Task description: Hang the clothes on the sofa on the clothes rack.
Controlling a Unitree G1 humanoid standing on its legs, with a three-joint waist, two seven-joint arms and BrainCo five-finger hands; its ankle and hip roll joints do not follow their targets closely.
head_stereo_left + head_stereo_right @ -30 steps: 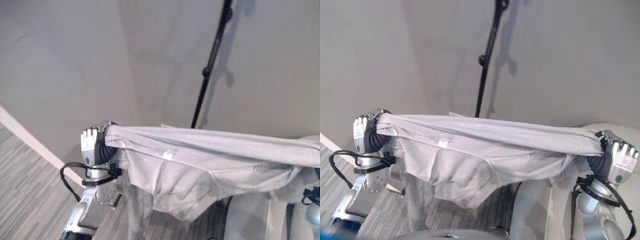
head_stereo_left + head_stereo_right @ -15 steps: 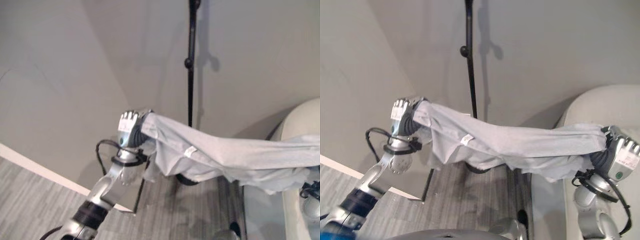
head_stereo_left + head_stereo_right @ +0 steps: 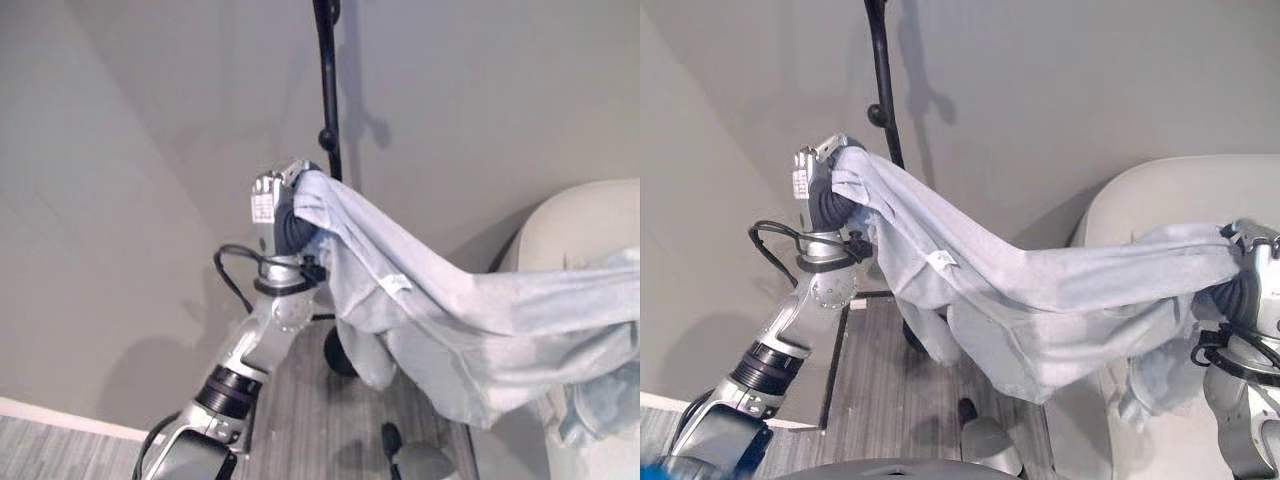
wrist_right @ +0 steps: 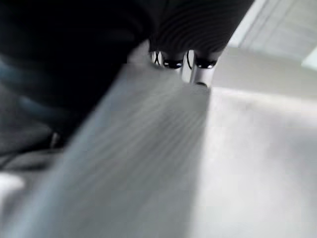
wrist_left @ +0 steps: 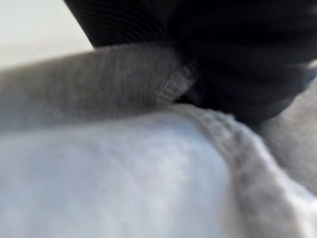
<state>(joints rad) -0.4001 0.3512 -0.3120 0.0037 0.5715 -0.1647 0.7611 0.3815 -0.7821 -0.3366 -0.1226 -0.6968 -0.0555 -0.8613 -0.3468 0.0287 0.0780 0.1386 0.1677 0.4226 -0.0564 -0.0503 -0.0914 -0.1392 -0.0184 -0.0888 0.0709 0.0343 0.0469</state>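
Right eye view: a pale grey garment (image 3: pixel 1040 300) stretches in the air between both raised hands, sagging in the middle. Robot's left hand (image 3: pixel 815 185) clenches one end, held high just beside the black pole of the clothes rack (image 3: pixel 883 90). Robot's right hand (image 3: pixel 1260 290) grips the other end, lower, above the cream sofa (image 3: pixel 1160 200). Grey wall (image 3: pixel 1060 90) behind; striped floor (image 3: pixel 880 390) below.

Home living room: pale sofa (image 3: pixel 1160 200), black clothes rack (image 3: pixel 883 90), wood-look floor (image 3: pixel 890 380).
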